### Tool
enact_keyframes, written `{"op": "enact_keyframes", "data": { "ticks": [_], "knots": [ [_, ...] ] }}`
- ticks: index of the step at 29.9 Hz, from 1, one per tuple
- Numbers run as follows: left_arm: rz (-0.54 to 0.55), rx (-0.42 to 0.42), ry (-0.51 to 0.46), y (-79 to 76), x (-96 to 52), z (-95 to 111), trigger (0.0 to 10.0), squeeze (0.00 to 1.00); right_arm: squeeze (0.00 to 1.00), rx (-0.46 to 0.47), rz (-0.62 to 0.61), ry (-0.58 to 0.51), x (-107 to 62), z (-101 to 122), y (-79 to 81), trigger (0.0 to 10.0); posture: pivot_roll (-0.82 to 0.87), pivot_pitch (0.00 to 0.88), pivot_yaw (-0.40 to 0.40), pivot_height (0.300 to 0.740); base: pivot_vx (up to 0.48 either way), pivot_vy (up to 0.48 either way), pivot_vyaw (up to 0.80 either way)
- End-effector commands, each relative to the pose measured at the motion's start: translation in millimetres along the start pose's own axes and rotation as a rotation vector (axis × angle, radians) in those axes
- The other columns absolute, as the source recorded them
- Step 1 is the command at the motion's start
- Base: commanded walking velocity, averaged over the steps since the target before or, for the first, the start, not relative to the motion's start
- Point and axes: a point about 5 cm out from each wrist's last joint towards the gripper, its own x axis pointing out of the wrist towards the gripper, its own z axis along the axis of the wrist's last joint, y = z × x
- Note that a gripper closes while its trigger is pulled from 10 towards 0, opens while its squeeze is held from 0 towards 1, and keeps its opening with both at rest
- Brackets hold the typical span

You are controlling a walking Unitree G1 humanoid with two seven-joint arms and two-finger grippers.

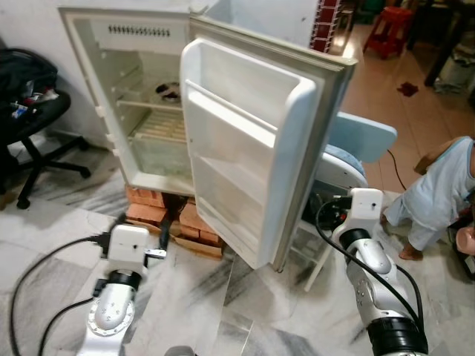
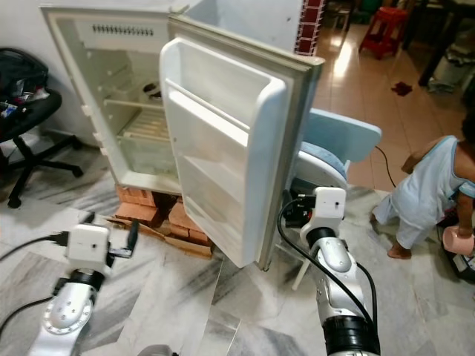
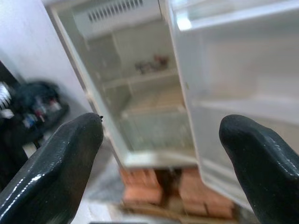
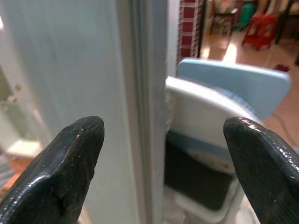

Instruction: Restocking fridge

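Note:
A small white fridge (image 1: 148,111) stands on red bricks (image 1: 156,202) with its door (image 1: 245,148) swung wide towards me. A small dark item (image 1: 169,90) lies on an upper shelf inside. My left gripper (image 3: 161,123) is open, held low in front of the fridge and facing its interior, apart from it. My right gripper (image 4: 163,123) is open at the door's outer edge (image 4: 149,107), one finger (image 4: 70,154) on either side of that edge, with nothing gripped. Its wrist (image 1: 364,206) sits just right of the door.
A pale blue chair (image 1: 356,137) stands close behind the open door. A black office chair (image 1: 30,126) with clutter is at the left. A small person (image 1: 438,193) stands at the right. Black cables (image 1: 44,259) run over the marble floor. A red stool (image 1: 390,30) stands far back.

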Motion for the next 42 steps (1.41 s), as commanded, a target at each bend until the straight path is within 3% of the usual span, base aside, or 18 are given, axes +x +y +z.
{"op": "enact_keyframes", "data": {
  "ticks": [1,3,6,13,19,30,31,32,33,37,38,39,42],
  "knots": [
    [-0.017,0.038,-0.048,-1.6,-0.2,10,10.0,0.0,0.0,0.01,-0.037,-0.014,-3.7,3,-6.2,10.0,0.09,0.0,-0.038,0.74,0.0,0.0,0.0],
    [-0.064,0.045,-0.035,-8.8,-1.3,5,10.0,0.0,0.0,0.008,-0.034,-0.002,-8.2,-2,-3.6,10.0,0.08,0.0,-0.039,0.74,0.0,0.0,0.0],
    [-0.03,-0.088,0.067,-12.4,3.0,-13,10.0,0.0,0.0,0.013,-0.022,0.015,-5.7,-7,3.8,10.0,0.08,0.0,-0.04,0.74,0.0,0.0,0.0],
    [-0.038,-0.165,0.087,-16.6,11.0,-13,10.0,0.0,0.0,0.022,0.012,-0.02,7.7,4,15.6,10.0,0.08,0.0,-0.033,0.74,0.0,0.0,0.12],
    [-0.054,-0.161,0.078,-18.9,12.7,-13,10.0,0.0,0.0,0.025,0.001,-0.061,21.4,18,16.3,10.0,0.09,0.0,-0.037,0.74,0.041,0.0,0.61],
    [-0.058,-0.184,0.096,-19.0,9.5,-19,10.0,0.0,0.0,0.02,-0.022,-0.029,13.1,4,12.1,10.0,0.09,0.0,-0.034,0.74,0.143,0.0,0.0],
    [-0.066,-0.176,0.097,-19.4,9.4,-19,10.0,0.0,0.12,0.028,-0.03,-0.024,10.3,1,11.2,10.0,0.09,0.0,-0.033,0.74,0.0,0.0,0.0],
    [-0.068,-0.172,0.099,-19.6,9.3,-19,10.0,0.0,0.75,0.033,-0.033,-0.022,9.4,1,10.9,10.0,0.09,0.0,-0.032,0.74,0.0,0.0,0.0],
    [-0.068,-0.172,0.1,-19.7,9.2,-19,10.0,0.0,1.0,0.046,-0.028,-0.023,8.7,0,11.1,10.0,0.09,0.0,-0.032,0.74,0.0,0.0,0.0],
    [-0.069,-0.172,0.103,-19.7,9.5,-19,10.0,0.0,1.0,0.034,-0.037,-0.024,11.2,1,12.3,10.0,0.09,0.0,-0.033,0.74,0.0,0.0,0.0],
    [-0.069,-0.172,0.104,-19.7,9.4,-20,10.0,0.0,0.85,0.045,-0.04,-0.024,13.3,2,13.0,10.0,0.09,0.0,-0.033,0.74,0.0,0.0,0.0],
    [-0.07,-0.172,0.108,-20.2,9.0,-21,10.0,0.0,0.0,0.064,-0.04,-0.026,18.8,5,16.2,10.0,0.09,0.0,-0.034,0.74,0.0,0.0,0.0],
    [-0.074,-0.166,0.121,-21.4,7.1,-23,10.0,0.0,0.0,0.078,-0.033,-0.036,24.8,9,20.7,10.0,0.09,0.0,-0.035,0.74,0.0,0.0,0.0]
  ]
}}
